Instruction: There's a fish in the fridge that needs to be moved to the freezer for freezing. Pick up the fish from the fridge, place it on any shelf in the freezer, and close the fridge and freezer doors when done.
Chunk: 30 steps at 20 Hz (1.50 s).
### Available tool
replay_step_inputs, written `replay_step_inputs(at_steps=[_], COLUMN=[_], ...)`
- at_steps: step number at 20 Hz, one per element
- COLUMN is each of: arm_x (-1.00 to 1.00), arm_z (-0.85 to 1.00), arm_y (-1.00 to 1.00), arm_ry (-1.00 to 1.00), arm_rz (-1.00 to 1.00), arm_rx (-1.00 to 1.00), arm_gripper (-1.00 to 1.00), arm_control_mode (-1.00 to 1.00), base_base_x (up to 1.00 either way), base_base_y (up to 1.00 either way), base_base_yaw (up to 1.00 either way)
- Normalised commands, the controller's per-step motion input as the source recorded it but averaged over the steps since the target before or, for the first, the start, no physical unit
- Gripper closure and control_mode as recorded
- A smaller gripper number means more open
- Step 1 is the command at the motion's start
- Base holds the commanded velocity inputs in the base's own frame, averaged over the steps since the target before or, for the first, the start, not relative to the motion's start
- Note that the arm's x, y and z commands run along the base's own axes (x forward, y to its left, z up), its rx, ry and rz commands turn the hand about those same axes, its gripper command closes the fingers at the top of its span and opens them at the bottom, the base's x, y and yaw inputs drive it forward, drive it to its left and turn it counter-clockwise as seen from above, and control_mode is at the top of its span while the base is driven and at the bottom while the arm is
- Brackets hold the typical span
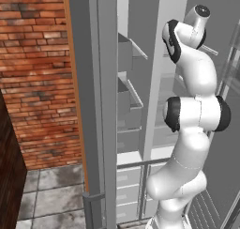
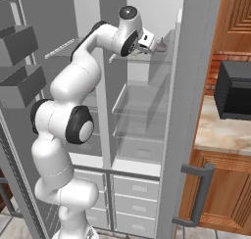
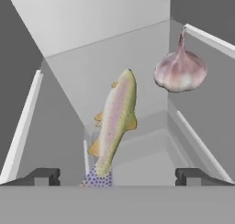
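Fridge's top glass shelf (image 2: 147,61) carried two items. The fish (image 3: 115,120) lay on it, garlic bulb (image 3: 180,69) just beside.

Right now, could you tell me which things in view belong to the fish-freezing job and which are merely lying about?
Belonging to the job:
- fish, ahead of the open gripper
- fridge, door open
- freezer, door open

Just lying about:
- garlic bulb, beside the fish
- microwave on the counter

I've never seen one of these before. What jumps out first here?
A tall white robot arm reaches into the top of an open grey fridge. From the hand view, a speckled fish lies ahead between the open claw tips, with a garlic bulb beside it.
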Motion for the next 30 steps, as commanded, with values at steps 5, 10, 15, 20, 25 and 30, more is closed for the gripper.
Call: replay_step_inputs(at_steps=[5,10,15,20,25,30], arm_x=[0.56,0.24,0.67,0.81,0.84,0.67], arm_z=[-0.14,0.00,0.00,0.00,-0.04,-0.77], arm_y=[-0.05,-0.62,-0.07,0.00,0.02,0.25], arm_ry=[0.05,0.02,0.12,0.14,0.19,0.20], arm_rz=[0.03,0.07,0.05,0.05,0.06,0.04], arm_rx=[0.00,0.00,0.00,0.00,0.00,-0.02], arm_gripper=[-1.00,-1.00,-1.00,-1.00,-1.00,1.00], arm_control_mode=[-1.00,-1.00,-1.00,-1.00,-1.00,-1.00], base_base_x=[0.00,0.00,0.00,0.00,0.00,0.00], base_base_y=[0.00,0.00,0.00,0.00,0.00,0.00], base_base_yaw=[0.00,0.00,0.00,0.00,0.00,0.00])
